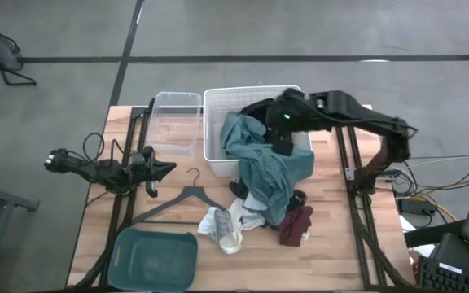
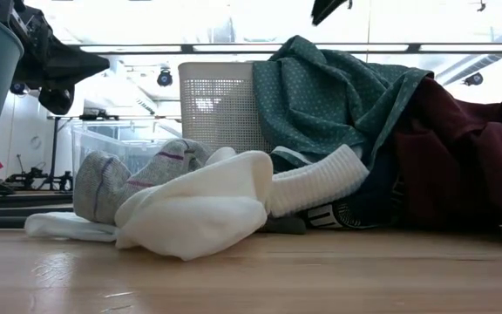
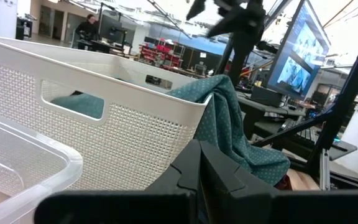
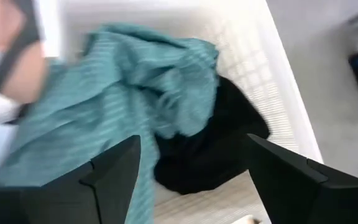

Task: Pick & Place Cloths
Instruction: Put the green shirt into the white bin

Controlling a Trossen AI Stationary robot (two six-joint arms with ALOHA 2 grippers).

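The right end effector (image 4: 188,174) hangs wide open, holding nothing, over the perforated white plastic basket (image 1: 215,130) at the tabletop's far edge. A soft dotted teal cloth (image 1: 269,171) drapes over the basket's near rim onto the wood, a crumpled black cloth (image 4: 210,149) lying inside. The left end effector (image 1: 165,169) waits shut near the left edge.

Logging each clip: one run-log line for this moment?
right gripper: open over white basket | teal cloth: draped over rim | left gripper: shut, idle

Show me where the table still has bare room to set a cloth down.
Bare wood lies right of the maroon cloth, along the front edge past the teal bin, and between the hanger and clear tub. The middle, under the teal cloth and white cloths, is crowded.
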